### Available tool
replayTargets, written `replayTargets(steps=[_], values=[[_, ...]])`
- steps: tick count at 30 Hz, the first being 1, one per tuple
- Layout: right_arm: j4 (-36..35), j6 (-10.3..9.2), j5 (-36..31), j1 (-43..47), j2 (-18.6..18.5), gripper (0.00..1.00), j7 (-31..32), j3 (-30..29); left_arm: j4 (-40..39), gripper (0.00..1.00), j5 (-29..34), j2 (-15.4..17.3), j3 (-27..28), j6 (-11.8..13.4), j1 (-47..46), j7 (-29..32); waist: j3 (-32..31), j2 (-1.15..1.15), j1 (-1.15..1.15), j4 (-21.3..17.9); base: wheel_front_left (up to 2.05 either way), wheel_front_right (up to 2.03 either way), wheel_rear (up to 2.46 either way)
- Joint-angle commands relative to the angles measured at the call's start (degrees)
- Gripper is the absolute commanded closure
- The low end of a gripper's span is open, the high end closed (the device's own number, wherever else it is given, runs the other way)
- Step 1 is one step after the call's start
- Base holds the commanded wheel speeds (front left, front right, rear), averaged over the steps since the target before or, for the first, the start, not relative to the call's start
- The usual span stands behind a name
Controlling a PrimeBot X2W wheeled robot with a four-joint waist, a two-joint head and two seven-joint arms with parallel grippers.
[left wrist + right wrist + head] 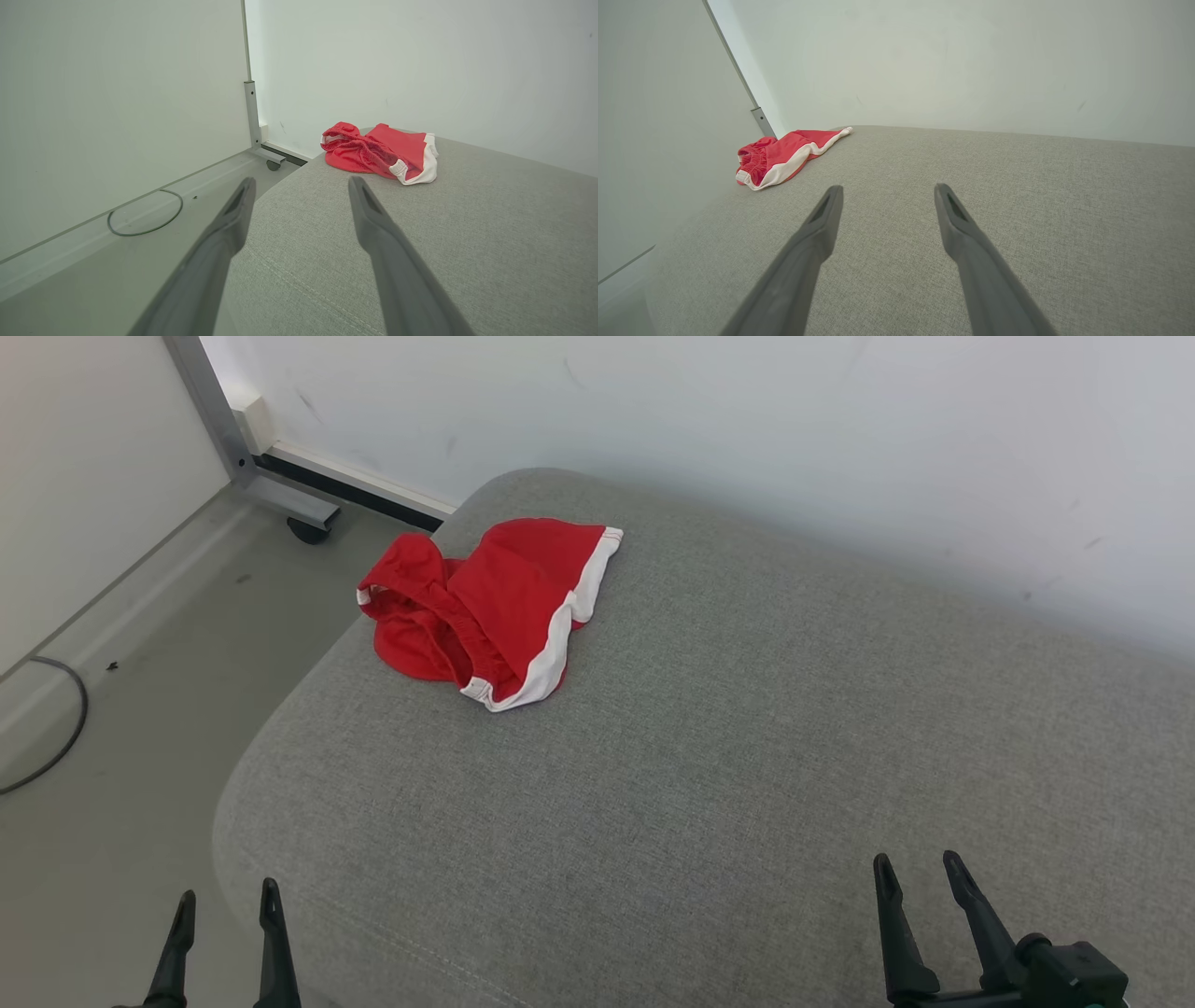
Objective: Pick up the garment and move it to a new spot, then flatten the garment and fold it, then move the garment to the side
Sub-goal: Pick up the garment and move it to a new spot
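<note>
Left tool (pixel 229 889), right tool (pixel 915 857) gape before crumpled garment (pixel 495 607).

A grey woven cushion (pixel 728 784) stretches ahead of the right gripper (pixel 915 859), a scuffed white wall (pixel 840 429) beyond it. Left of the left gripper (pixel 229 896), grey floor (pixel 140 775) carries 1 dark cable (pixel 84 709); farther ahead stands a metal frame (pixel 201 383) on 1 caster (pixel 308 530).

We see the garment (pixel 504 607): red shorts w/ white trim, crumpled in a heap, waistband bunched, lying near the far left corner of the grey cushion (pixel 709 756).
</note>
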Motion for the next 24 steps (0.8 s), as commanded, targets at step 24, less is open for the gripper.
replayTargets(steps=[24], values=[[-8.3,-0.14,-5.1,-6.9,-2.3,0.00,3.8,-4.4,4.8,0.00,-5.3,6.8,4.7,-1.6,-26.2,0.4,15.6,0.00,0.00,-13.1,0.00,0.00,0.00]])
